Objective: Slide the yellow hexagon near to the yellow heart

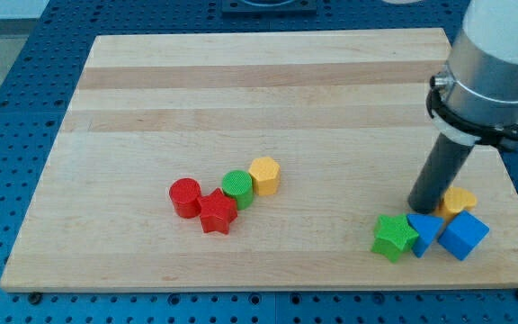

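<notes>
The yellow hexagon (265,175) sits on the wooden board (241,99) near the middle, touching a green cylinder (237,188) on its left. The yellow heart (459,201) lies near the board's lower right, partly hidden behind my rod. My tip (424,207) rests just left of the yellow heart, above the blue triangle (424,233). The hexagon is far to the left of the heart and of my tip.
A red cylinder (185,197) and a red star (218,212) lie left of the green cylinder. A green star (394,238) and a blue cube (463,235) sit below the heart, close to the board's bottom edge.
</notes>
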Robot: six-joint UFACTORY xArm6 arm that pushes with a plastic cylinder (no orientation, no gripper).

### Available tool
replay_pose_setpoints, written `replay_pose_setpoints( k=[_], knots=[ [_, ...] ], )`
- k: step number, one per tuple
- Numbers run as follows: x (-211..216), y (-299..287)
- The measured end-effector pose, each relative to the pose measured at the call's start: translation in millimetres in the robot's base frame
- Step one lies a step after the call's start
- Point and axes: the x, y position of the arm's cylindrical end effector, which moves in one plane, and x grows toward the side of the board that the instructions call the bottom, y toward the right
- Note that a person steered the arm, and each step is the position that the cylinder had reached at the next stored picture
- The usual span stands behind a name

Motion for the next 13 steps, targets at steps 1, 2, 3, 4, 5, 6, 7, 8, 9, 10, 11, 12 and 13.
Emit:
replay_pose_setpoints(
  k=[1, 2, 3, 4, 5, 6, 7, 8, 9, 10, 11, 12, 13],
  knots=[
    [0, -63],
    [-15, -128],
    [-31, -172],
    [-55, -189],
    [-85, -214],
    [-97, -223],
    [-110, -215],
    [-136, -241],
    [-134, -309],
    [-103, -336],
    [-95, -286],
    [-95, -218],
    [-95, -224]
  ],
)
